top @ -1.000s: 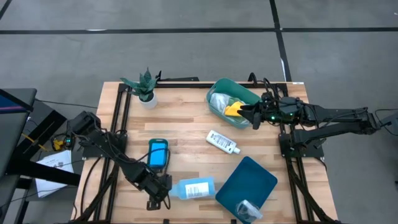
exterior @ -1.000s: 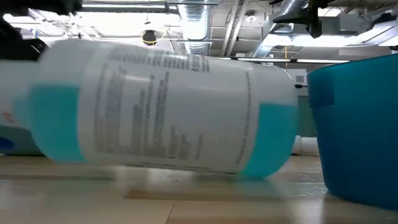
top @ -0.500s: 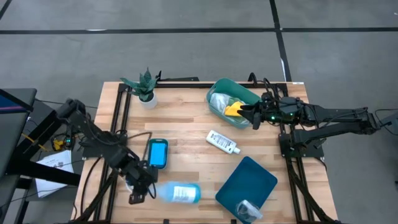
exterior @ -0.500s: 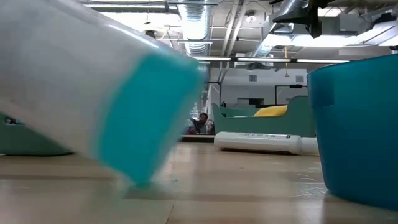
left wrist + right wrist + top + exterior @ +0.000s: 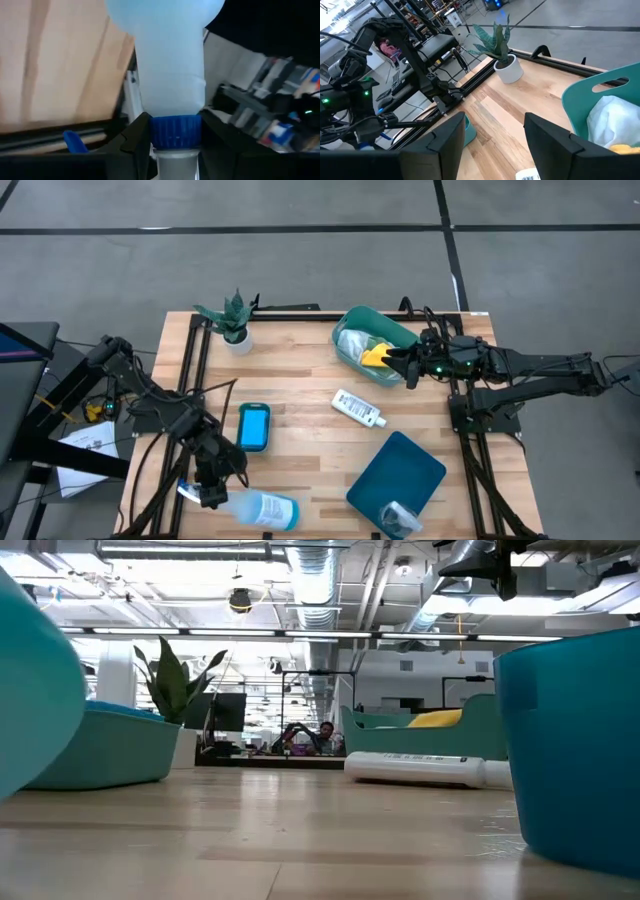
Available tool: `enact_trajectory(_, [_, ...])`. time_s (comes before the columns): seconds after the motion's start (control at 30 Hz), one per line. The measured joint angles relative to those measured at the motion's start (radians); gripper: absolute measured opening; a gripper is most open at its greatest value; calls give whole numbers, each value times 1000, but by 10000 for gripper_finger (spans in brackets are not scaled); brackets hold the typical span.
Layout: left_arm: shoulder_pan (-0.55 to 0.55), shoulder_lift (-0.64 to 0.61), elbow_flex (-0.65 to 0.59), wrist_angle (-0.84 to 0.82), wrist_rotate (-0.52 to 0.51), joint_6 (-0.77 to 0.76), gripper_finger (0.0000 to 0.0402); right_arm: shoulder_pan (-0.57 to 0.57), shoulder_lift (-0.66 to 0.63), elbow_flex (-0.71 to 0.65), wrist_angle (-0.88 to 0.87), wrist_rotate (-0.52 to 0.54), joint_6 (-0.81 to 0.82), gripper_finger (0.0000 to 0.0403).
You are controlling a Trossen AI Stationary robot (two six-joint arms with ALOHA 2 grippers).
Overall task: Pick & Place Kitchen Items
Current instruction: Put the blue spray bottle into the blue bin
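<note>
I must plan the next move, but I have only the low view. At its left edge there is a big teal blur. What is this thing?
Observer: It is the pale-blue spray bottle, held tilted in the air near the table's edge on the left arm's side. The left gripper is shut on its neck, at the blue collar.
Operator: And the right gripper? I see only part of it.
Observer: The right gripper hovers open and empty at the rim of the teal tub, close to a yellow cloth that lies inside it.
</note>
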Motion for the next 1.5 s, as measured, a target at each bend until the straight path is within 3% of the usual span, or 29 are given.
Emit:
enact_trajectory(0.63, [29,-217,0,-47,-25,-698,129,0,0,0,0,0,-40,195])
enact_trajectory(0.87, [29,-224,0,-19,98,-837,129,0,0,0,0,3,-77,195])
enact_trajectory(1.23, [12,-288,0,-89,100,-1071,129,0,0,0,-1,3,-154,195])
enact_trajectory(1.5, [-1,-294,1,-217,136,-1098,129,-2,0,0,-1,3,-181,195])
